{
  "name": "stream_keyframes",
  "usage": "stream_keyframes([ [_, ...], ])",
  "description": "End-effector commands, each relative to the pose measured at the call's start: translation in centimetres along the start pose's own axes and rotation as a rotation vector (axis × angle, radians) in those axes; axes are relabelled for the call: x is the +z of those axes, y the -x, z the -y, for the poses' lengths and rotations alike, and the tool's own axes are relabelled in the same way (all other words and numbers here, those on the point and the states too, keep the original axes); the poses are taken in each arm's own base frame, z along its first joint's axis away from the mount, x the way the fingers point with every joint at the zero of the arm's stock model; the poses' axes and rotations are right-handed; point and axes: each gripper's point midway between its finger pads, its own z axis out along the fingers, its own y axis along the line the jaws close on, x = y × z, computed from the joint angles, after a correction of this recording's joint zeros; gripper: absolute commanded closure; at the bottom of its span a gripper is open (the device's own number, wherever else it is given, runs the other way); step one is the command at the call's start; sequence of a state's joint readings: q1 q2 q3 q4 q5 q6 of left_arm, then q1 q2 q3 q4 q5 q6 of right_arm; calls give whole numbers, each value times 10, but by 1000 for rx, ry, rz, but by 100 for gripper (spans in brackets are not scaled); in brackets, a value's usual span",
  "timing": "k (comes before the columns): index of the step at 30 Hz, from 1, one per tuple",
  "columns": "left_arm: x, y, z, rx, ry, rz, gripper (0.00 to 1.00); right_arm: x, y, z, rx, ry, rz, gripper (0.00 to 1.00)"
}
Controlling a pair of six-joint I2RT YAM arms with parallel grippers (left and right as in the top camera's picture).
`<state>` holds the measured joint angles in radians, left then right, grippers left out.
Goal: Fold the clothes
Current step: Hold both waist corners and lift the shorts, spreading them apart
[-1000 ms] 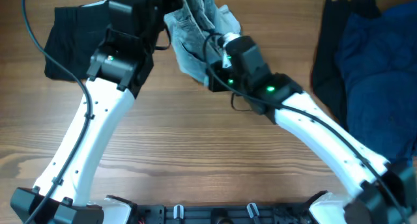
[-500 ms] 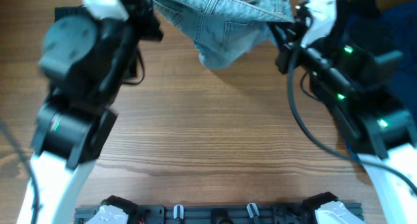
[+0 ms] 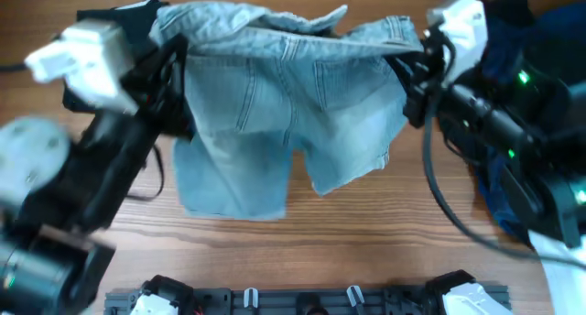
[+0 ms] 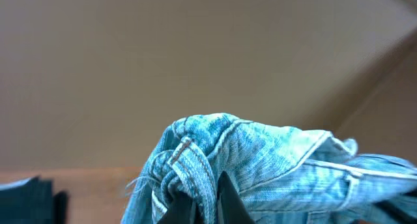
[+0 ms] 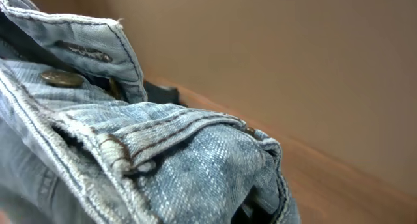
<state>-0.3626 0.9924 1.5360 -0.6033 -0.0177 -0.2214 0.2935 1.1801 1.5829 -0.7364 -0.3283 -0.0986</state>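
Note:
Light-blue denim shorts (image 3: 275, 114) hang spread in the air between my two grippers, waistband up, back pockets toward the overhead camera, legs dangling over the table. My left gripper (image 3: 169, 54) is shut on the waistband's left end; the left wrist view shows bunched denim (image 4: 215, 165) pinched between its dark fingers (image 4: 228, 204). My right gripper (image 3: 414, 63) is shut on the waistband's right end; in the right wrist view denim (image 5: 182, 165) fills the left and lower part of the frame, with a brass button (image 5: 57, 77), and hides the fingers.
A black garment (image 3: 101, 31) lies at the back left under the left arm. Dark navy clothes (image 3: 558, 49) with a black piece (image 3: 499, 13) lie piled at the right edge under the right arm. The wooden table (image 3: 366, 251) stretches in front.
Both grippers have moved apart and lifted, stretching the shorts from a crumpled bunch into a wide hanging spread. The legs have dropped open below the waistband.

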Motion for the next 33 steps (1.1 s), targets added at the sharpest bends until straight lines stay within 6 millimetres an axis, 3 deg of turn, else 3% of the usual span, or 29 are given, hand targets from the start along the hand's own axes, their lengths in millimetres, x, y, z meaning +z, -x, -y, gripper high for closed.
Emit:
stream_keyframes([
  [1, 40, 2, -59, 39, 291, 16, 96, 15, -4, 56, 13, -218, -33, 96],
  [4, 74, -10, -74, 45, 355, -4, 96, 33, -12, 76, 19, -287, -64, 96],
  [6, 92, -14, -84, 48, 397, 1, 96, 37, -4, 83, 13, -304, -30, 96],
  [8, 100, -9, -87, 45, 417, 36, 96, 34, 12, 92, 4, -329, 38, 96],
  [11, 96, -2, -86, 41, 414, 59, 96, 25, 22, 96, 1, -348, 73, 96],
  [15, 65, 13, -85, 36, 437, 95, 96, 4, 27, 89, 4, -352, 88, 96],
  [19, 17, 27, -78, 28, 425, 127, 96, -29, 18, 73, 58, -348, 63, 96],
  [23, -29, 34, -72, -9, 402, 153, 96, -67, 18, 55, 86, -347, 88, 96],
  [27, -81, 28, -63, -29, 353, 146, 96, -123, 23, 31, 121, -347, 141, 96],
  [30, -95, 18, -65, -73, 359, 125, 96, -138, 16, 23, 191, -341, 131, 96],
  [33, -97, 7, -69, -131, 373, 89, 96, -137, 3, 22, 225, -341, 85, 96],
])
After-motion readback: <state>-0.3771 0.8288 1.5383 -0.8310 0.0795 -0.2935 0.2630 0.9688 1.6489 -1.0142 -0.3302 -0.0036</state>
